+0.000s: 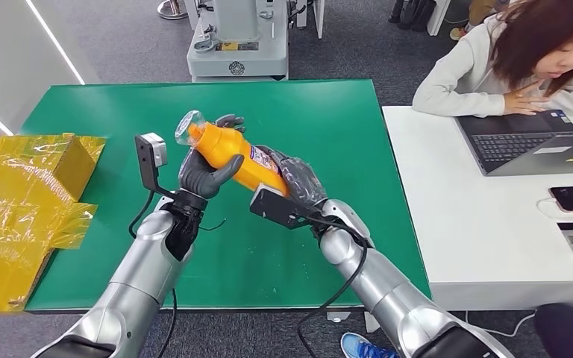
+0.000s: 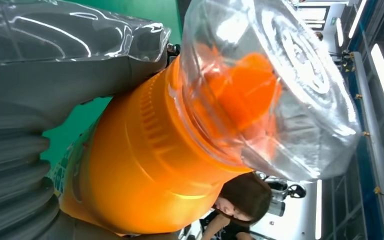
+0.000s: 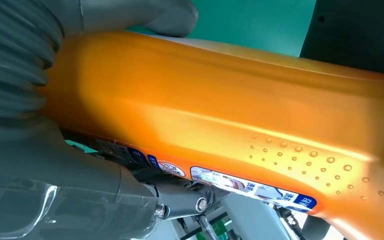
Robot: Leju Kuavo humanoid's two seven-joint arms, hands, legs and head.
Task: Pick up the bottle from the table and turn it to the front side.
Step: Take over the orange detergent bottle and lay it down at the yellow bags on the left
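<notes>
**Bottle held aloft between both hands, its long axis slanting across the table**

The orange plastic bottle with a clear domed cap point(image 1: 233, 155) is lifted off the green table point(image 1: 321, 119), held above its middle; its long axis runs on a slant, cap end up and toward the robot's left and far side, base end lower and toward the right. The left hand point(image 1: 207, 177) wraps the upper body just below the cap, thumb across the near face and dark fingers curled round the far side; the right hand point(image 1: 292, 181) is clamped on the lower body, its fingers closed against the labelled part. Both hands touch the bottle, so neither is nearer. The label strip point(image 3: 250, 187) lies along one edge in the right wrist view; judging by that, the turn must roll the bottle about this slanted axis.
</notes>
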